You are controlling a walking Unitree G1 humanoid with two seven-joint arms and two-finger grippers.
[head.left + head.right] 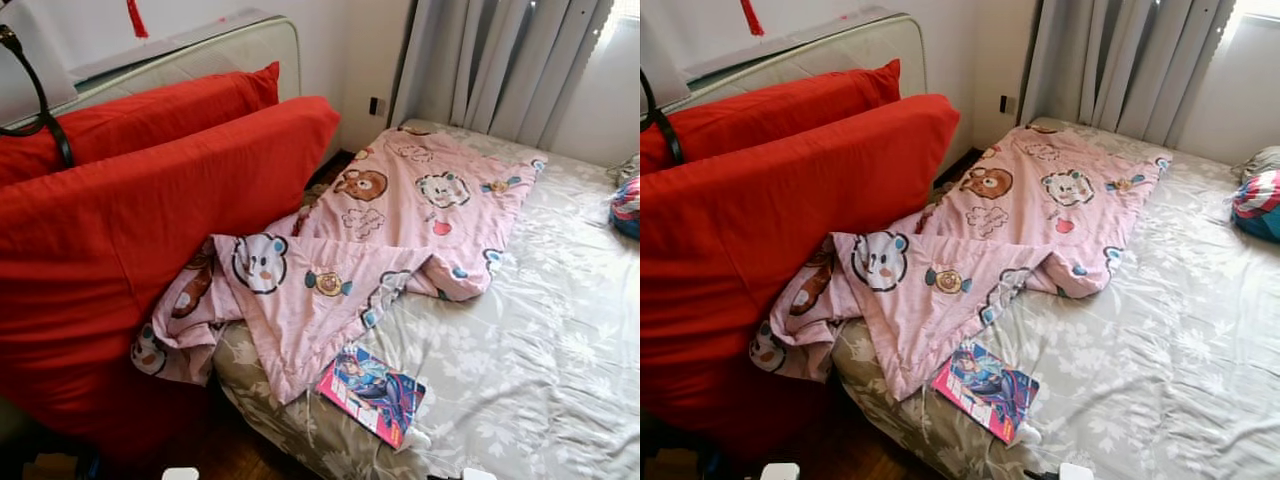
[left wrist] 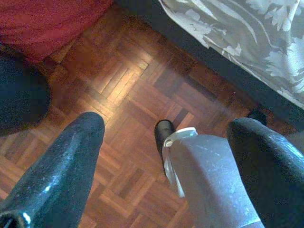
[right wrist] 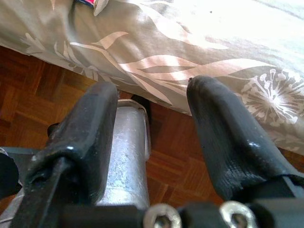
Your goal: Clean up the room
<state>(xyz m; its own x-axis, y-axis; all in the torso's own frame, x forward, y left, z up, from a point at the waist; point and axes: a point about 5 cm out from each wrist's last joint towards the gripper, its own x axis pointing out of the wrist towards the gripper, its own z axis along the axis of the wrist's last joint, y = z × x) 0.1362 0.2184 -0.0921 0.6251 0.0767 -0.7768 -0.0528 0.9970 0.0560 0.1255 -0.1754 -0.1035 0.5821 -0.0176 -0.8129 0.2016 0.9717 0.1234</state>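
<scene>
— Both grippers hung low over the floor, left gripper point(image 2: 166, 161) and right gripper point(image 3: 152, 123) spread wide and empty.

— And the book point(image 1: 372, 392)?

— Ahead, at the bed's point(image 1: 540, 370) near edge, nearer the right (long axis slanting away).

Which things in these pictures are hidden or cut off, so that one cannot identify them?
- Black strap, left eye view: the picture's edge cuts off what it belongs to.
- Striped bundle, right eye view: cut off by the edge.
- Floor under the pink blanket and red cushion: hidden.
- Book: title too small.
</scene>
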